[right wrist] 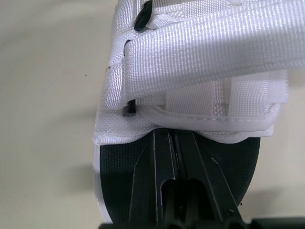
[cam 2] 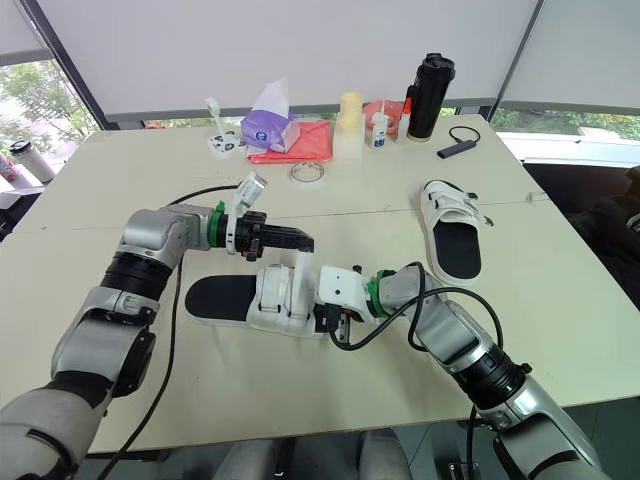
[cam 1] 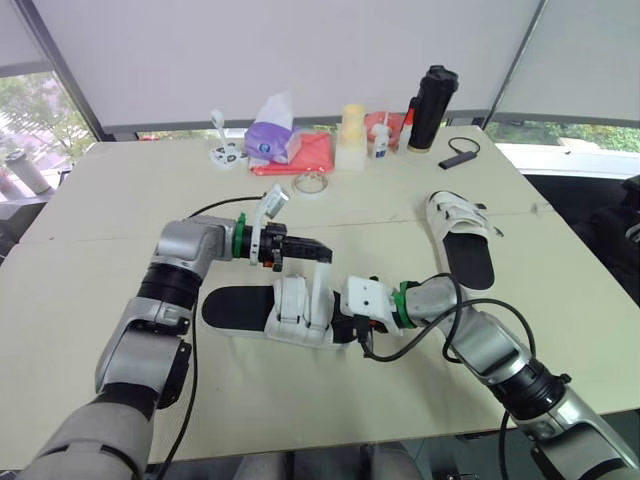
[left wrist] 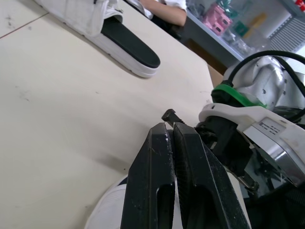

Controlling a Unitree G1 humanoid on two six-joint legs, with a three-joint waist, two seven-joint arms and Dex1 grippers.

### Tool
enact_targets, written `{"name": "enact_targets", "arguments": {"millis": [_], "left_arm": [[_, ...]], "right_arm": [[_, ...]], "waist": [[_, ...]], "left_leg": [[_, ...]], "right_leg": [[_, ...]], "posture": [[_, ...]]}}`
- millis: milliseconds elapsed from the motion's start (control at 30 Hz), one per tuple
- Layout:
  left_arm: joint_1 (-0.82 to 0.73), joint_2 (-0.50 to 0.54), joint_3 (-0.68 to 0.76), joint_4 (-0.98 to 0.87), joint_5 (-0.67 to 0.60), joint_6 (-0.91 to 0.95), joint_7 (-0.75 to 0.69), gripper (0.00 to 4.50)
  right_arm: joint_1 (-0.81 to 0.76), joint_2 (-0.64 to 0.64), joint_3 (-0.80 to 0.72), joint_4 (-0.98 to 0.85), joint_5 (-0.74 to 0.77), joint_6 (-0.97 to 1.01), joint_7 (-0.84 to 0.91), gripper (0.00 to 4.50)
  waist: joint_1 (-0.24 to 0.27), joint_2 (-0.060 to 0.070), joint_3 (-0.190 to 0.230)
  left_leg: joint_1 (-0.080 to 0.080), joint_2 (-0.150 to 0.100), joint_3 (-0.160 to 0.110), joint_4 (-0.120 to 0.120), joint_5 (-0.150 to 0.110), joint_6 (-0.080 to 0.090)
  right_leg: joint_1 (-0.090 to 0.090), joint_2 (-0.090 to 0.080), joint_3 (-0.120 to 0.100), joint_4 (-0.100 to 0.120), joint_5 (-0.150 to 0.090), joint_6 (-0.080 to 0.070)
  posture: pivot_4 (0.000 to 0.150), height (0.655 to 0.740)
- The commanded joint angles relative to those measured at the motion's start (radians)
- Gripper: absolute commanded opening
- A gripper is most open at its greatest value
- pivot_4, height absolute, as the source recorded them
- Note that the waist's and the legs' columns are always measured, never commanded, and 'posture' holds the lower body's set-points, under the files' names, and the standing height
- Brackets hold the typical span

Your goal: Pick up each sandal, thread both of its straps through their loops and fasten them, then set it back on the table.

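The near sandal point(cam 1: 240, 308), white with a black footbed, lies on the table point(cam 1: 90, 250) between my arms. One white strap point(cam 1: 320, 285) stands up from it, and my left gripper point(cam 1: 322, 254) is shut on its top end. In the left wrist view the fingers point(left wrist: 157, 181) are pressed together above the sandal's white upper. My right gripper point(cam 1: 340, 326) is shut at the sandal's open end. Its fingers point(right wrist: 162, 176) lie on the black footbed with their tips tucked under the edge of the white upper point(right wrist: 200, 62). The second sandal point(cam 1: 462, 235) lies to the right, straps loose.
At the table's far side stand a black bottle point(cam 1: 432, 108), a yellow cup point(cam 1: 352, 135), a small white bottle point(cam 1: 382, 140), a red cloth point(cam 1: 300, 152), a purple tissue pack point(cam 1: 270, 130) and a tape roll point(cam 1: 312, 183). A person's arm point(left wrist: 164, 7) rests beyond the right edge.
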State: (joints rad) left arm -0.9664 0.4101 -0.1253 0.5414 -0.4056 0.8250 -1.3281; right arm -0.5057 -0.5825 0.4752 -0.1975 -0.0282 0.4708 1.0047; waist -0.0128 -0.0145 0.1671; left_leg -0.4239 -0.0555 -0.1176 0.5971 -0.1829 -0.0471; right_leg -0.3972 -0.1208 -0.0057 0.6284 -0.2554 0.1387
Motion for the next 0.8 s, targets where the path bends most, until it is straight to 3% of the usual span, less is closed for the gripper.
{"name": "enact_targets", "arguments": {"millis": [33,300,800], "left_arm": [[-0.02,0.007,0.083,-0.014,-0.037,-0.028,0.035,0.04],[-0.044,-0.009,0.104,0.026,-0.048,-0.049,0.067,0.04],[-0.021,-0.04,0.038,0.219,0.071,-0.175,0.103,0.04]], "right_arm": [[0.026,-0.026,0.034,0.032,-0.036,0.021,0.014,0.0],[0.033,-0.032,0.038,0.023,-0.039,0.018,0.019,0.0],[0.048,-0.036,0.031,0.003,-0.043,0.031,0.017,0.0]], "waist": [[0.0,0.0,0.0],[0.001,0.0,0.0],[0.001,0.0,0.0]], "left_leg": [[0.0,0.0,0.0,0.0,0.0,0.0],[0.0,0.0,0.0,0.0,0.0,0.0],[0.0,0.0,0.0,0.0,0.0,0.0]], "right_leg": [[0.0,0.0,0.0,0.0,0.0,0.0],[0.0,0.0,0.0,0.001,0.0,0.0],[0.0,0.0,0.0,0.001,0.0,0.0]], "posture": [[0.15,0.74],[0.15,0.74],[0.15,0.74]]}}
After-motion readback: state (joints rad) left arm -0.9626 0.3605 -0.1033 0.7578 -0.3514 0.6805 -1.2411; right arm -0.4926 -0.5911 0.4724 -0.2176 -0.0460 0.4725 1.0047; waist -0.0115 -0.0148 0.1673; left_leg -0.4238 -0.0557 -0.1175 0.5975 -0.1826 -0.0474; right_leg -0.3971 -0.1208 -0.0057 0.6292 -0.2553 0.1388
